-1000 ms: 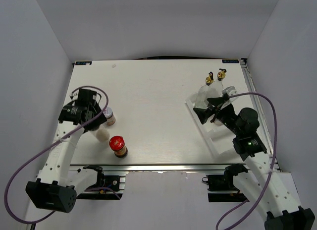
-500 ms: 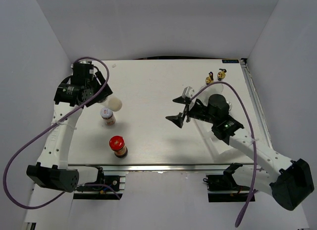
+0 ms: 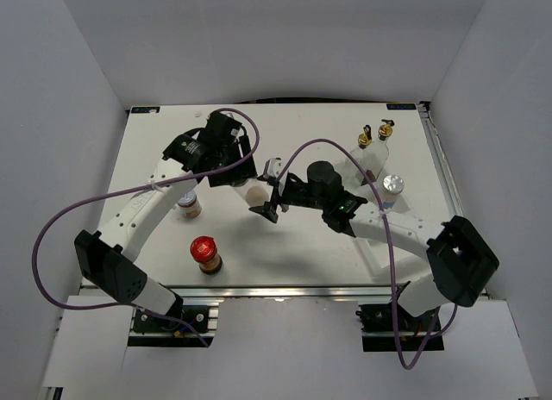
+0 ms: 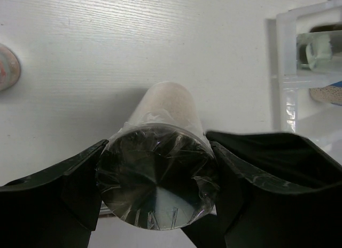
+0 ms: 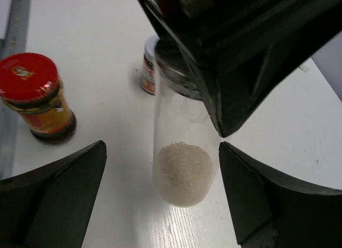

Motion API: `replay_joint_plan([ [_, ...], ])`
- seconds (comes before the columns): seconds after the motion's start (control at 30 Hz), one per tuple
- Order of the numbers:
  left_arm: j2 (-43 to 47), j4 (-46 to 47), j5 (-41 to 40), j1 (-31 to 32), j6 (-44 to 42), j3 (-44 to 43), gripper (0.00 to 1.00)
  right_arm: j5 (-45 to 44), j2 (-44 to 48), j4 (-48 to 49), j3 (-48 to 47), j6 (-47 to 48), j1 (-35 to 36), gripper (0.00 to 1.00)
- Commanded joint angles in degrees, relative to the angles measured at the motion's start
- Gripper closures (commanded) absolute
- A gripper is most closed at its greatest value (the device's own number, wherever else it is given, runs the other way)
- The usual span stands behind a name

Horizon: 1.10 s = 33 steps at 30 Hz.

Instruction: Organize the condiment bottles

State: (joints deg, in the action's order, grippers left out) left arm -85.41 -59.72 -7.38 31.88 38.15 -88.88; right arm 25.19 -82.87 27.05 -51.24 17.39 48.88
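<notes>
My left gripper is shut on the silver cap of a clear shaker half full of white grains, held over the table's middle. In the left wrist view the shaker sits between the gripper's black fingers. My right gripper is open, its jaws on either side of the shaker's lower end, not touching. A red-lidded jar and a small white-lidded jar stand at the left. Two tall glass bottles and a second shaker stand in the tray at the right.
The white compartmented tray lies along the right side of the table; its edge shows in the left wrist view. The arms' cables arch over the table. White walls close in the back and both sides.
My left arm has carried the shaker from the left side to the table's middle. My right arm has swung left from the tray, its open jaws now flanking the shaker.
</notes>
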Motion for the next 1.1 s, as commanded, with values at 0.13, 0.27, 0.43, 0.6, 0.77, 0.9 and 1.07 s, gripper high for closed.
replay_joint_plan([
  [0.13,6.21,5.23,2.71,2.22,2.01,0.20,1.00,-3.22,-6.06,10.73,-3.07,-3.93,0.07,0.11],
  [0.27,7.09,4.88,2.63,2.66,2.10,1.43,0.99,-2.08,-9.76,15.57,-5.79,-5.69,0.07,0.12],
  [0.43,8.14,4.97,2.19,3.19,2.28,1.43,0.90,-1.99,-13.28,16.54,-9.14,-6.93,0.16,0.28],
  [0.6,10.34,7.77,0.79,3.28,2.80,3.18,0.05,-5.23,-11.70,24.27,-3.80,-9.47,0.07,0.75],
  [0.77,15.51,14.26,-5.53,3.28,4.21,6.70,0.02,-9.71,-7.49,25.77,0.79,-10.27,-0.37,0.76],
  [0.9,21.92,23.50,-14.23,3.19,4.83,14.51,0.02,-13.14,-1.61,24.99,6.41,-12.46,-2.90,0.77],
  [1.07,23.80,26.06,-29.15,2.93,5.97,20.67,0.02,-20.94,11.22,22.79,18.53,-16.23,-8.08,0.79],
])
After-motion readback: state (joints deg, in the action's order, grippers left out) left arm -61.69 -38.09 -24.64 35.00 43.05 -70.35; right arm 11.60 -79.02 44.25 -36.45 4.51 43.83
